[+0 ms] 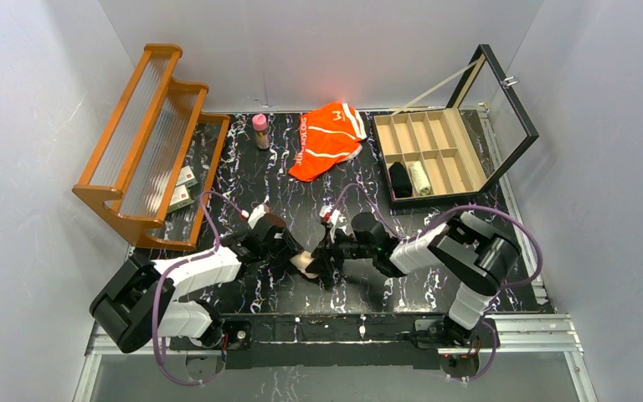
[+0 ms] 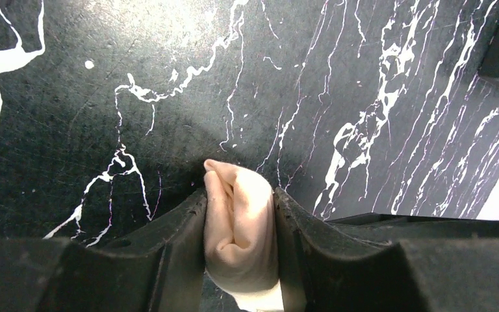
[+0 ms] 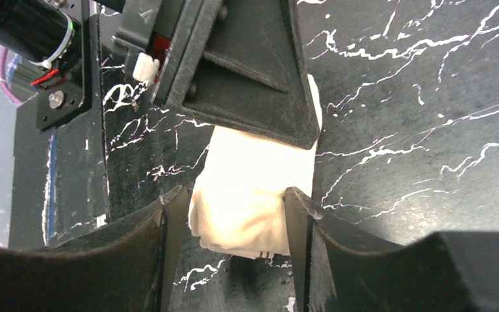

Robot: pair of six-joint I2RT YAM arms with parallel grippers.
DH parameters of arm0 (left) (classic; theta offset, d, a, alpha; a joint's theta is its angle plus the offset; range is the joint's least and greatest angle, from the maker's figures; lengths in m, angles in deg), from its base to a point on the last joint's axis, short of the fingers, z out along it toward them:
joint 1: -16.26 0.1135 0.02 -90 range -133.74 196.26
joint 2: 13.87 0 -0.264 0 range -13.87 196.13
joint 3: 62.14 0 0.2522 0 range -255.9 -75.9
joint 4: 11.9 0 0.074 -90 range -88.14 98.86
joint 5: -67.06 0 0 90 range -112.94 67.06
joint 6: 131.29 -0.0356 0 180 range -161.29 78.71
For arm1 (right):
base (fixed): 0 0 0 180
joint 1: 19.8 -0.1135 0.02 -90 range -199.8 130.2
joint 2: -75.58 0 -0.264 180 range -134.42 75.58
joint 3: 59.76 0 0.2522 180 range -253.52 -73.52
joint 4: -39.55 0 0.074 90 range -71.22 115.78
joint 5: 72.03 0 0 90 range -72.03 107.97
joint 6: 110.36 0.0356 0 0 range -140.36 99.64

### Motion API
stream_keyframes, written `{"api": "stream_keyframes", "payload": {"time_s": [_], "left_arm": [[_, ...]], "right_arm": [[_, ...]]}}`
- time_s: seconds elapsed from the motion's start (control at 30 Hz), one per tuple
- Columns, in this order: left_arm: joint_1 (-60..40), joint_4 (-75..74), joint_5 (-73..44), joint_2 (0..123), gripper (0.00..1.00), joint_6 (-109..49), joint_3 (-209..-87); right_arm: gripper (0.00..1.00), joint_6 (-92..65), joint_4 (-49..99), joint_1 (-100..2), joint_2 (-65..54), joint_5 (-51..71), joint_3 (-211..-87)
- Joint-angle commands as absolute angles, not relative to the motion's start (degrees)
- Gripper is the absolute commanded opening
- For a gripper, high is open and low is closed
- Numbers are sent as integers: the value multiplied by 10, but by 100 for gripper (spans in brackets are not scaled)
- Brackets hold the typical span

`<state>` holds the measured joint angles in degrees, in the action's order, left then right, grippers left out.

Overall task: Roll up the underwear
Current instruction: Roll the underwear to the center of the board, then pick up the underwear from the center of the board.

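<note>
Left claw (image 2: 239, 194) pinches beige underwear (image 2: 240, 240); right claw (image 3: 235, 193) straddles it, grip unclear.

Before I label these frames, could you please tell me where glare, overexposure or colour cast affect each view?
Top external view: even light, sharp, with a reddish cast on the back wall above the orange cloth. Left wrist view: glare whitens the table at upper centre. Right wrist view: the beige underwear is overexposed, its folds nearly washed out; the table beside it is crisp.

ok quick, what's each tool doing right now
left tool: closed on the beige underwear
right tool: straddles the same beige underwear; whether it grips cannot be told
</note>
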<state>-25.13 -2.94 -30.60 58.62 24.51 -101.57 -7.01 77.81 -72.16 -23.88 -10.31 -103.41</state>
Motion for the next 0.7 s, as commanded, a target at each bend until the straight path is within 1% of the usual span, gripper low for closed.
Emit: {"api": "stream_keyframes", "payload": {"time_s": [0.0,0.13,0.2,0.33,0.47,0.67], "left_arm": [[-255,72,-326,617,36,230,-1019],[-254,95,-326,633,34,229,-1041],[-254,108,-324,643,33,231,-1053],[-254,117,-322,660,32,243,-1070],[-254,125,-314,678,32,249,-1080],[-255,119,-300,694,32,252,-1083]], "right_arm": [[68,-145,629,-724,-188,-71,-1071],[76,-226,545,-741,-145,-12,-1107],[78,-248,521,-751,-142,29,-1121],[79,-273,550,-782,-148,93,-1112],[81,-295,589,-820,-159,126,-1098],[81,-311,623,-839,-209,154,-1096]]}}
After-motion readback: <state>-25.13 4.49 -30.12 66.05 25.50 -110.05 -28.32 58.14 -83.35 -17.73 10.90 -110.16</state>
